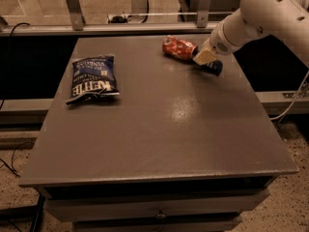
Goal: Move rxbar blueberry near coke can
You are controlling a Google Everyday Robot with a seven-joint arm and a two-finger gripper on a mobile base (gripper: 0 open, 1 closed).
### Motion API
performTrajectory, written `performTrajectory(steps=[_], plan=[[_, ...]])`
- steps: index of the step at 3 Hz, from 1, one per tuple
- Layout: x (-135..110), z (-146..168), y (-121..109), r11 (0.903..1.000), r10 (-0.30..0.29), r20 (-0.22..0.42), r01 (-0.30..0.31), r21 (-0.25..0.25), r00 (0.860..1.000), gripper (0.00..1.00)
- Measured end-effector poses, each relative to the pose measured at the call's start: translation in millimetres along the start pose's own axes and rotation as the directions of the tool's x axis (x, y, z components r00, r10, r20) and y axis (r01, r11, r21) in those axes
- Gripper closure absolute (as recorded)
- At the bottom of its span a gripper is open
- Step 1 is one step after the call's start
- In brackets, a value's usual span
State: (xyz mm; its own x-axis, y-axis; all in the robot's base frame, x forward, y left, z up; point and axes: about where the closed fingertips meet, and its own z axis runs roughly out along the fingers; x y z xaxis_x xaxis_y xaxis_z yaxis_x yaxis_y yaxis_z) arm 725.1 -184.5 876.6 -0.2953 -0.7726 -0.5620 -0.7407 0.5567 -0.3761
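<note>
Camera view shows you the gripper (206, 60) low over the far right part of the table (159, 129), sitting right on the rxbar blueberry (214, 68). This is a dark navy wrapper close to the right edge with no text you can read, and you cannot tell whether the gripper is clamped on it or standing apart. Just beside it, toward the far edge, the dented red coke can (178, 48) lies on its side, its white markings illegible, while near the left edge a blue chip bag (92, 77) carries large white lettering that reads "KETTLE".
</note>
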Motion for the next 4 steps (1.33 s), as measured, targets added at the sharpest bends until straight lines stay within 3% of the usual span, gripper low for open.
performTrajectory(steps=[1, 2, 3, 4], plan=[[-1, 2, 0, 1.0000, 0.001, 0.003, -0.001, -0.005, 1.000, 0.00], [-1, 2, 0, 1.0000, 0.001, 0.003, -0.001, -0.006, 1.000, 0.00], [2, -26, -6, 0.9998, 0.000, 0.062, 0.001, -0.021, 0.998, 0.00], [21, -94, -24, 0.9996, 0.015, 0.193, -0.010, -0.027, 0.981, 0.00]])
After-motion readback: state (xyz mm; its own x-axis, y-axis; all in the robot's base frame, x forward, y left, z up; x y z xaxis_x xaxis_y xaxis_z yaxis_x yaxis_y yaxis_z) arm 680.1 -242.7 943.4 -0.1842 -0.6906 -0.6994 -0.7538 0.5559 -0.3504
